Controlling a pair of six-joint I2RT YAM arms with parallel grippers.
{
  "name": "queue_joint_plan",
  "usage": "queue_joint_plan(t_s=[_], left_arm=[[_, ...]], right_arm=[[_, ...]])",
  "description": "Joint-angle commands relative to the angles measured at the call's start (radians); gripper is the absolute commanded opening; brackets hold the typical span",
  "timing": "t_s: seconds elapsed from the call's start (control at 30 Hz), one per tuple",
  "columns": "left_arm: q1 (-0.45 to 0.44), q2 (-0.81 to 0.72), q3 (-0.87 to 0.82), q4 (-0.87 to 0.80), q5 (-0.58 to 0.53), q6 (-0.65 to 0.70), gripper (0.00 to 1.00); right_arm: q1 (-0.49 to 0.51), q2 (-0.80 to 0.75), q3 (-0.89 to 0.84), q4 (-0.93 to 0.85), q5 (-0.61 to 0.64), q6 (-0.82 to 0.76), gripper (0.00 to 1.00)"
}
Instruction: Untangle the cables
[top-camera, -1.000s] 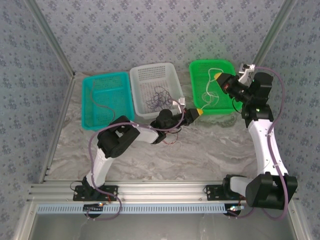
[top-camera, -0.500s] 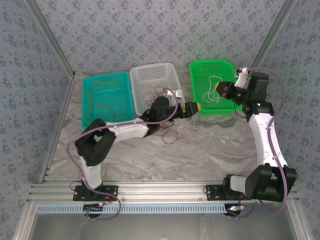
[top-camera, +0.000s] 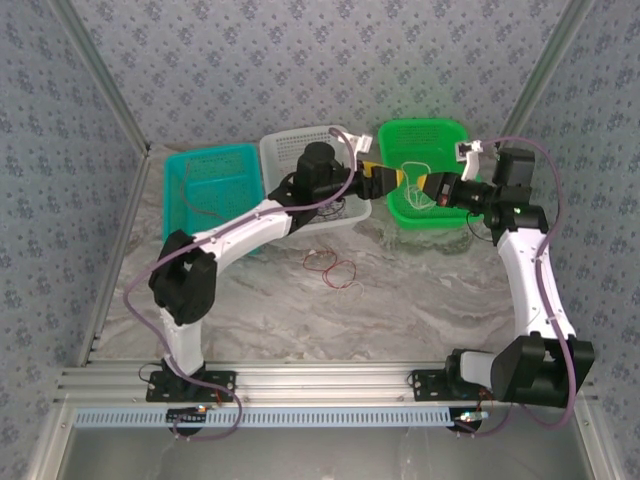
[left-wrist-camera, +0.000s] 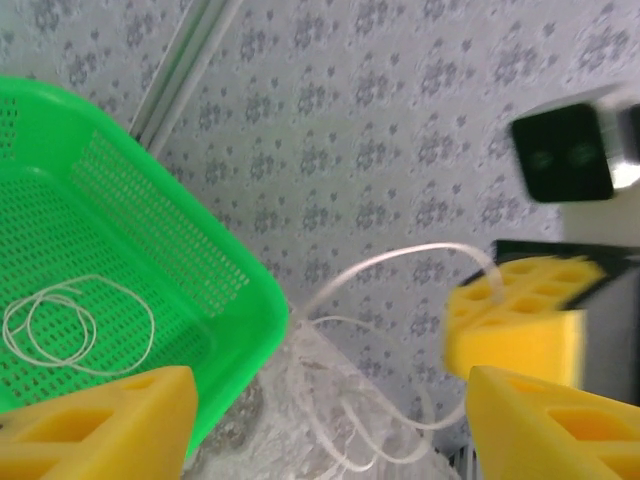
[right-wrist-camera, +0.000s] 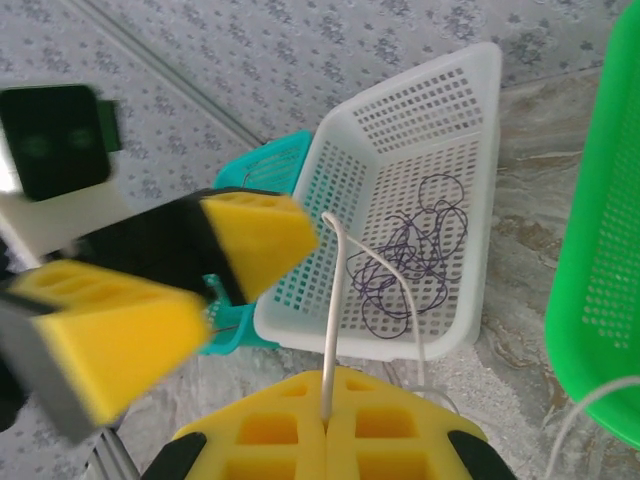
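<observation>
Hanging in a loose arc beside the green basket, the whitish cable is pinched in the right gripper, its fingers pressed together on the strand. The red cable lies free on the counter, well apart from the dark purple cables in the white basket. A second ago the left gripper was above the counter by the near left corner of the green basket; it has since risen and reached across to the right one, fingers spread wide (nothing between them). The red strand looks separated, and a two-handed pull on the whitish one seems next.
</observation>
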Motion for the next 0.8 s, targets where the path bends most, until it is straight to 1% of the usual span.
queue_joint_plan(t_s=[0.0,0.07,0.23,0.33,0.47,0.57,0.7,0.77], left_arm=[[0.001,0.050,0.067,-0.069,0.076,0.052,0.68],[-0.002,0.067,0.093,-0.095,0.085,0.064,0.65],[-0.007,0.101,0.137,-0.124,0.089,0.079,0.65],[-0.006,0.118,0.150,-0.097,0.079,0.067,0.61],[-0.006,0.139,0.169,-0.054,0.096,0.037,0.62],[-0.005,0.129,0.151,-0.041,0.104,0.029,0.62],[0.004,0.079,0.061,0.014,0.081,0.008,0.63],[0.009,0.063,0.028,0.047,0.076,-0.002,0.64]], right_arm=[[0.004,-0.031,0.017,-0.044,-0.039,-0.042,0.00],[0.005,-0.037,0.015,-0.035,-0.048,-0.035,0.00],[0.012,-0.045,0.015,-0.030,-0.085,-0.030,0.00],[0.013,-0.047,0.015,-0.061,-0.089,-0.052,0.00],[0.011,-0.048,0.015,-0.101,-0.069,-0.076,0.00],[0.004,-0.051,0.015,-0.113,-0.058,-0.079,0.00],[-0.008,-0.050,0.015,-0.110,-0.040,-0.074,0.00],[-0.008,-0.048,0.015,-0.091,-0.057,-0.059,0.00]])
